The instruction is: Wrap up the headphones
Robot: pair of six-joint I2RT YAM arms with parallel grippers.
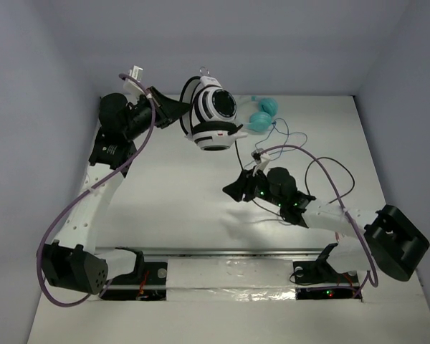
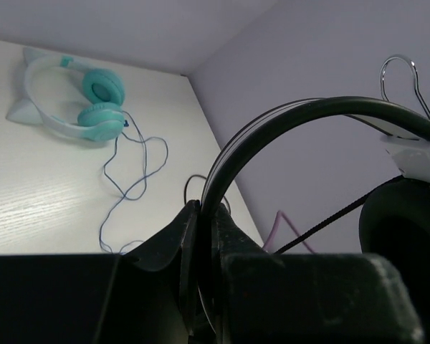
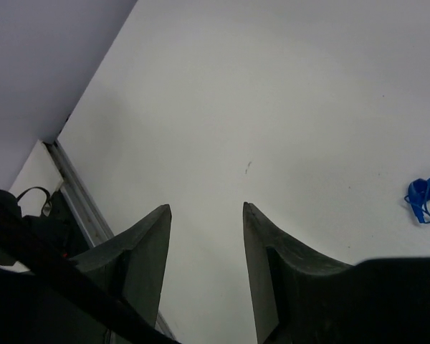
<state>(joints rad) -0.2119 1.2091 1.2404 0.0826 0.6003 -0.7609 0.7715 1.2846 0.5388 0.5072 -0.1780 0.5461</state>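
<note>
The right end effector [image 3: 206, 209] hangs over the middle of the worktop [image 1: 165, 208]. Its fingers are partly open, with nothing between them and bare surface beneath. There is open room to its left and ahead of it. A metal rail [image 1: 222, 252] runs along the near edge.

Farther back on the left, the left end effector [image 2: 205, 215] is pressed together on the black headband [image 2: 308, 107] of the headphones [image 1: 215, 115]. A striped earcup [image 1: 221, 106] sits to the right of the grip, and a thin black cable [image 2: 322, 218] runs below the band. The cups are clear of the worktop. The left wall [image 1: 29, 143] is close beside this arm.

Farthest off, the teal headphones [image 1: 264, 115] lie just short of the far wall [image 1: 272, 43]. Their blue cord [image 2: 132, 168] loops toward the near side.
</note>
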